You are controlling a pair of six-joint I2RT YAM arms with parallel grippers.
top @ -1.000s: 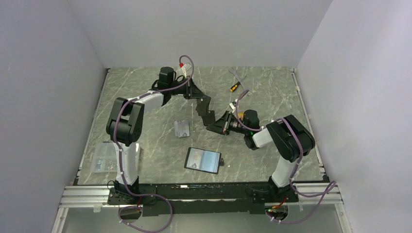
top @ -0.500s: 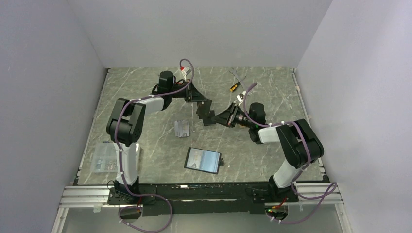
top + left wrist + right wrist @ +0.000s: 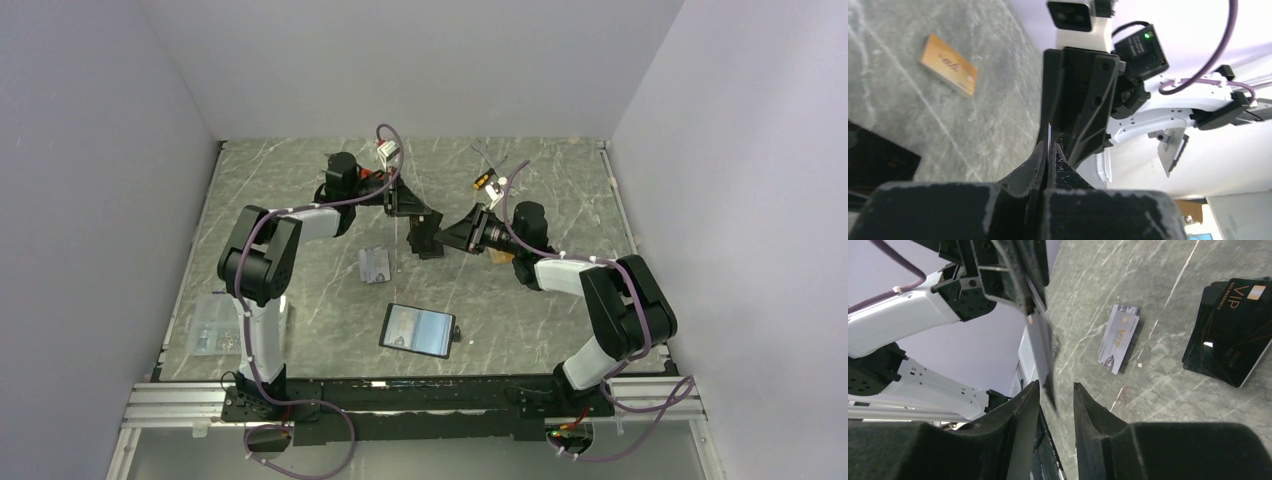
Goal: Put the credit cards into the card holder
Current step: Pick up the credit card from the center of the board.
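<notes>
From above, the 2 arms meet over the middle of the table, nearer its far edge. The left gripper (image 3: 422, 238) and right gripper (image 3: 445, 236) are nose to nose. What sits between them is too small to read here. The silver VIP cards (image 3: 374, 265) lie left of centre and the orange card (image 3: 500, 256) lies right of centre beside the right arm. The black VIP cards (image 3: 418, 330) are a dark pile near the middle of the table.

Over to the left wrist. Its fingers are pressed together on the held card (image 3: 1049, 134), which shows only as a hairline because it is edge-on. My read is that holding it upright offers its free end to the other arm.

The right wrist confirms it. The grey card hangs down from the left fingers, and the right gripper's 2 fingers stand apart on either side of its lower end. I cannot tell whether either pad touches it. It looks like a handover or a regrip, so only 1 clamp is carrying the card now.

As for the card holder, it lies open toward the near edge. That dark pile looks wider than 1 card, but the holder lies apart from it.
</notes>
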